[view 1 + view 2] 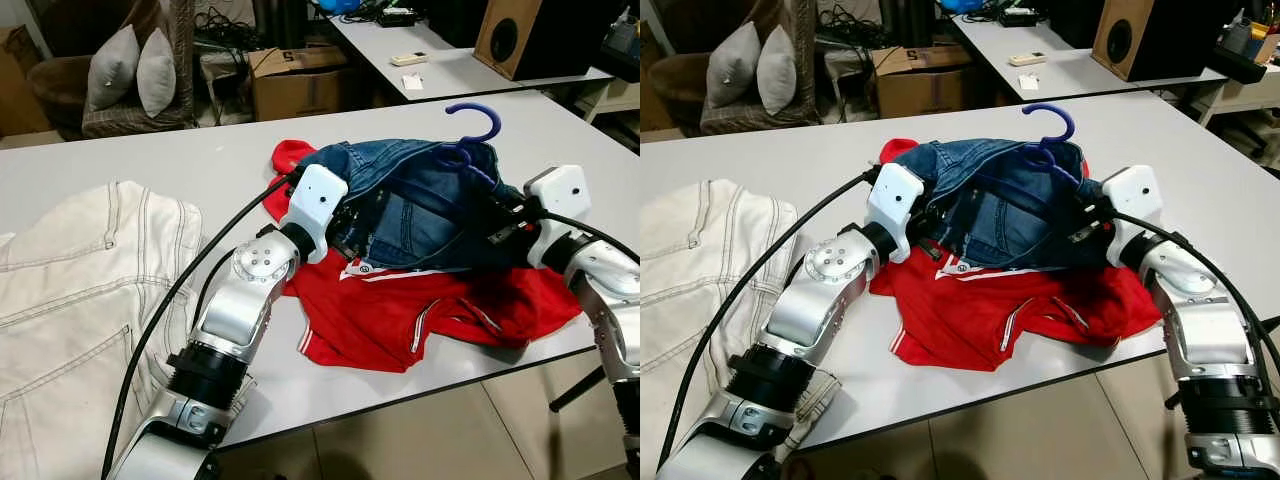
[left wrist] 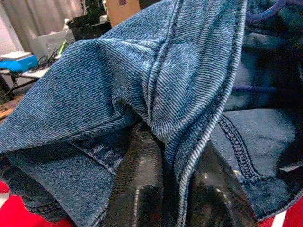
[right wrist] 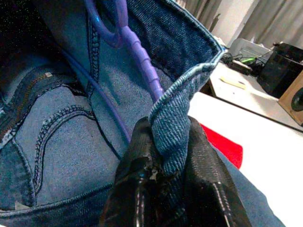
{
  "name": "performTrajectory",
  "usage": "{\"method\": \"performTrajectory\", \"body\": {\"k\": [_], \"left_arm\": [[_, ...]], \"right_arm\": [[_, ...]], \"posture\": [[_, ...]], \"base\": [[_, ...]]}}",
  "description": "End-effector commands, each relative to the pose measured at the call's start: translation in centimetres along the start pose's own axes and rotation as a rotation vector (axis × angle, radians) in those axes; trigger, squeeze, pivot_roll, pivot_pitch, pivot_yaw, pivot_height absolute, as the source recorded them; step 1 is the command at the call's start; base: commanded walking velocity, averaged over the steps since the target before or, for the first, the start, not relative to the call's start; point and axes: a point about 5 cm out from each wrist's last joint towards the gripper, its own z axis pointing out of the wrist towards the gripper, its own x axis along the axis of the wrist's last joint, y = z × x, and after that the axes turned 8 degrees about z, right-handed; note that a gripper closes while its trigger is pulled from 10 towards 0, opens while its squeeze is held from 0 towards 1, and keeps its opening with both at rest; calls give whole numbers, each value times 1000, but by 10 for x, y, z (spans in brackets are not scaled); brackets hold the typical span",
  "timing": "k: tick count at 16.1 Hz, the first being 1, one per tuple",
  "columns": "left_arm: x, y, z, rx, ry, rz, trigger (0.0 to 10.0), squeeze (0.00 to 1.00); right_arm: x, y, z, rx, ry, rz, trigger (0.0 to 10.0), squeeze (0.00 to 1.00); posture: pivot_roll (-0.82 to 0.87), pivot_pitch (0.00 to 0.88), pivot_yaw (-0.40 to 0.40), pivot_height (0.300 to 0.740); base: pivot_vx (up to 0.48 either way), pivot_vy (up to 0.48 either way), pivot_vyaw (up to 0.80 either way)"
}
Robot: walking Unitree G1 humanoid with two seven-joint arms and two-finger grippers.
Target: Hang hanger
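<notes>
Left eye view: the purple hanger (image 1: pixel 470 135) sits inside the blue jeans (image 1: pixel 420 215) at frame centre, hook poking out above. The left gripper (image 2: pixel 173 189) and right gripper (image 3: pixel 170 189) are each clamped on the waistband. Lift both evenly to keep the hanger seated, clear of the red garment (image 1: pixel 420 315) on the desk (image 1: pixel 150 160).

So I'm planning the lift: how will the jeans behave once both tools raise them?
The jeans will likely sag between the left tool and right tool, since the denim already folds loosely. The hanger inside looks rigid, so it may shift or slip.
</notes>
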Motion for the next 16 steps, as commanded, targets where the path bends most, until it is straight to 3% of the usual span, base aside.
{"method": "performTrajectory", "body": {"k": [1, 4, 5, 6, 9, 10, 12, 14, 15, 16], "left_arm": [[-1, 19, 3, -106, 13, -11, 10000, 1000], [4, 22, -4, -152, 68, -38, 10000, 1000], [5, 24, -10, -188, 102, -66, 10000, 949], [3, 27, -15, -226, 112, -59, 10000, 0], [-3, 24, -23, -205, 86, -76, 10000, 0], [-1, 21, -26, -203, 84, -120, 10000, 1000], [1, 17, -33, -230, 72, -32, 10000, 1000], [-3, -1, -28, -56, 2, 86, 10000, 949], [-1, -7, -27, -12, 18, 138, 10000, 0], [5, -8, -29, -24, 67, 101, 10000, 0]], "right_arm": [[32, -1, 3, 24, 128, -17, 0, 0], [38, 4, 2, 16, 136, -14, 0, 0], [40, 6, 1, 14, 137, -14, 0, 0], [40, 7, 0, 13, 137, -16, 0, 0], [42, 6, 0, 17, 140, -19, 0, 0], [44, 6, 0, 19, 142, -19, 0, 0], [46, 8, -1, 14, 148, -16, 0, 0], [46, 8, -1, 10, 150, -15, 0, 0], [45, 6, -1, 10, 147, -13, 0, 0], [42, 4, -1, 10, 143, -8, 0, 0]], "posture": [[-21, 0, 11, 740], [-22, 0, 7, 740], [-23, 0, 3, 740], [-24, 0, 2, 740], [-26, 0, 1, 740], [-26, 0, 1, 740], [-24, 0, -2, 740], [-22, 0, -2, 740], [-22, 0, 1, 740], [-23, 0, 6, 740]], "base": [[0, 0, 0], [0, 0, 0], [0, 0, 0], [0, 0, 0], [0, 0, 0], [0, 0, 0], [0, 0, 0], [0, 0, 0], [0, 0, 0], [0, 0, 0]]}}
